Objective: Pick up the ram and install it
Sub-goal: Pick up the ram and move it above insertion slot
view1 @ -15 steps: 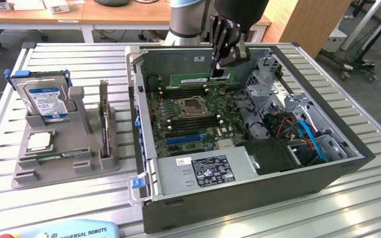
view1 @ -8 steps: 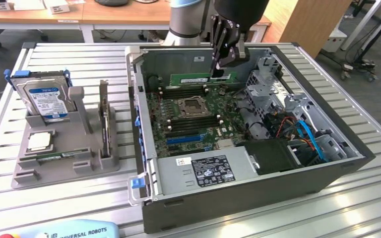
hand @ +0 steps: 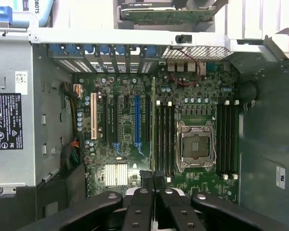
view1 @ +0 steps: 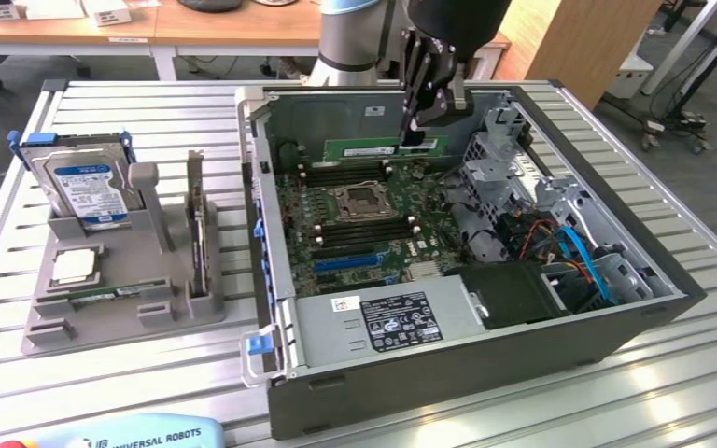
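Pincer: hanging (view1: 418, 138) (hand: 154, 182) over the open case (view1: 657, 313), fingers pressing in on the ram.
Ram: being gripped (view1: 358, 147) (hand: 153, 125) between the fingertips. It is sticking out sideways from them in the exterior view and showing edge-on in the wrist view.
Slots: lying (hand: 164, 139) beneath the pincer, running parallel to the ram.
Socket: sitting (view1: 361, 199) (hand: 196, 147) just past those slots, below the pincer.
Power supply: lying (view1: 384, 322) (hand: 7, 120) inside the case, well apart from the pincer.
Hard drive: standing (view1: 85, 187) in a grey holder (view1: 147, 308) outside the case, far from the pincer.
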Available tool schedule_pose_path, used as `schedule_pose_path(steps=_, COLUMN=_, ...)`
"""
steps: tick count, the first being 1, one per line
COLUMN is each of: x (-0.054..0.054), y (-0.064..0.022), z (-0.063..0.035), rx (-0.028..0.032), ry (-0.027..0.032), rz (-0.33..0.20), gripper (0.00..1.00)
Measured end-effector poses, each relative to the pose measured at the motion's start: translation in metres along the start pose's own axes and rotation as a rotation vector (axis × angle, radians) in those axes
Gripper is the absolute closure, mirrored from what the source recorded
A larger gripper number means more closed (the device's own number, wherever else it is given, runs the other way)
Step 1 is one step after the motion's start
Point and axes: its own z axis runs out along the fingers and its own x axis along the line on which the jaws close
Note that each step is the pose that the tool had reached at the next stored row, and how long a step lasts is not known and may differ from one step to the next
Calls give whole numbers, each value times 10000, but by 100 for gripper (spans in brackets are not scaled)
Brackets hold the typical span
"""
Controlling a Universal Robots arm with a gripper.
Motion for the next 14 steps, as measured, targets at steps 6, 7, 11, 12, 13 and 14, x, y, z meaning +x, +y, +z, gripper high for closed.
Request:
schedule_pose_path(steps=6, x=-1, y=-82, z=3, rx=0, ry=0, rz=1, gripper=88)
schedule_pose_path(steps=7, x=-1, y=-99, z=3, rx=-1, ry=0, rz=1, gripper=88)
schedule_pose_path(steps=11, x=-1, y=-165, z=7, rx=-1, ry=0, rz=0, gripper=88)
schedule_pose_path(steps=12, x=-1, y=-173, z=8, rx=-1, ry=1, rz=1, gripper=88)
schedule_pose_path(steps=13, x=-1, y=-179, z=9, rx=-1, ry=1, rz=0, gripper=88)
schedule_pose_path(steps=14, x=-1, y=-179, z=9, rx=-1, ry=1, rz=1, gripper=88)
